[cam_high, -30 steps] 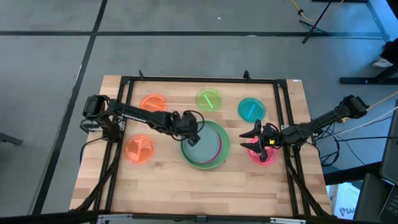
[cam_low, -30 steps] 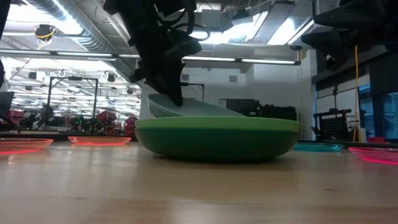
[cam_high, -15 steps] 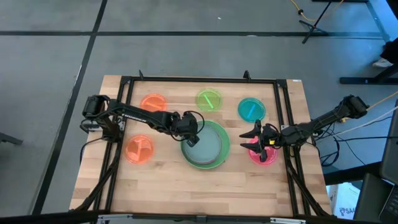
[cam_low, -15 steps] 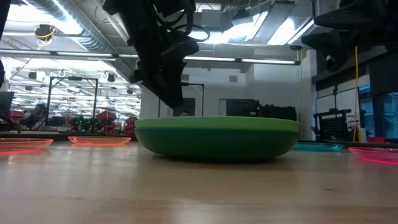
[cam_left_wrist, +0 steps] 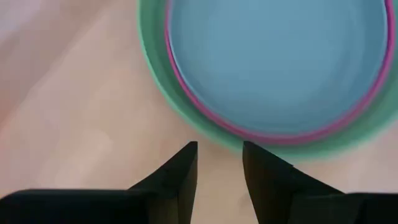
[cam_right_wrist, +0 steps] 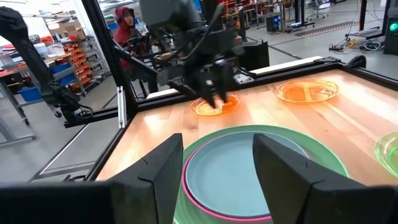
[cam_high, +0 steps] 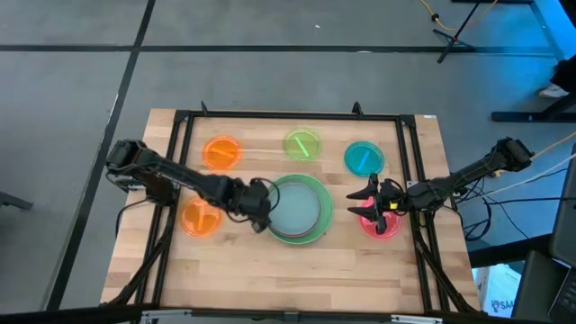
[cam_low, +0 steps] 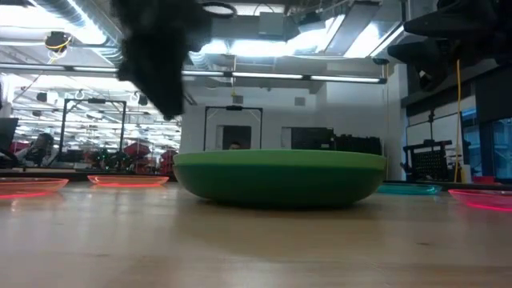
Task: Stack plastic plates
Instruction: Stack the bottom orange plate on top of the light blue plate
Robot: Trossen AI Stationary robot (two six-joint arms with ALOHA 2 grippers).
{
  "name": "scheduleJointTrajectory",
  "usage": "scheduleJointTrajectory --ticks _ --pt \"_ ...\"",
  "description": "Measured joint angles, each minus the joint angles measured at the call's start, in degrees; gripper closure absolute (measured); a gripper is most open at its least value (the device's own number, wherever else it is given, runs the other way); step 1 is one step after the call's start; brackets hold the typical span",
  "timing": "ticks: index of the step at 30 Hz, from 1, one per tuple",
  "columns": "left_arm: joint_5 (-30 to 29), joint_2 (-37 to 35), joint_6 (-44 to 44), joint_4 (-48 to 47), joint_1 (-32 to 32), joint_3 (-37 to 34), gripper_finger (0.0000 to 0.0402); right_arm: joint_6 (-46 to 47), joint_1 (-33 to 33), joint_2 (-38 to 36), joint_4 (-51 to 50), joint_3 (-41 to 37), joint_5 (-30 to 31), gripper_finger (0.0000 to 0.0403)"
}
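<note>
In the middle of the table stands a stack of plastic plates (cam_high: 298, 209): a large green plate (cam_left_wrist: 155, 74) at the bottom, a magenta one (cam_left_wrist: 205, 118) in it, a pale blue-grey one (cam_left_wrist: 273, 56) on top. My left gripper (cam_high: 263, 212) hovers open just off the stack's left rim, with nothing between its fingers (cam_left_wrist: 219, 163). My right gripper (cam_high: 360, 204) stands open over the left rim of a red-pink plate (cam_high: 385, 225) lying flat to the right of the stack. Its fingertips (cam_right_wrist: 217, 180) point at the stack.
Small plates lie flat around the stack: two orange (cam_high: 221, 151) (cam_high: 200, 217) at the left, a lime one (cam_high: 302, 144) and a teal one (cam_high: 364, 158) at the far side. A black frame (cam_high: 288, 115) runs along the table's edges. A person (cam_right_wrist: 127, 28) shows beyond the table.
My left gripper has let go of the pale blue-grey plate. The plate first leaned with one rim raised and has dropped flat into the stack. The gripper has then drawn back off the stack toward the table's left and near edges.
</note>
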Motion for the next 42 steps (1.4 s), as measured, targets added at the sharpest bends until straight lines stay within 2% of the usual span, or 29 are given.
scheduleJointTrajectory --ticks 7,16,25,42 --pt "2.5 0.9 -12.0 -6.3 -6.9 0.0 0.0281 -0.9 0.0 0.0 0.0 0.0 1.5 0.0215" --pt "4.5 3.2 -21.7 -18.5 -12.9 -0.4 0.0281 -0.9 0.0 0.0 -0.2 0.0 1.5 0.0215" --pt "10.3 4.8 -24.1 -18.6 -14.5 -4.3 0.0281 -1.1 0.0 0.0 -0.4 0.0 3.8 0.0215" --pt "11.1 5.0 -25.0 -11.8 -14.3 -14.5 0.0281 -1.2 0.0 0.0 -0.5 0.0 4.0 0.0215"
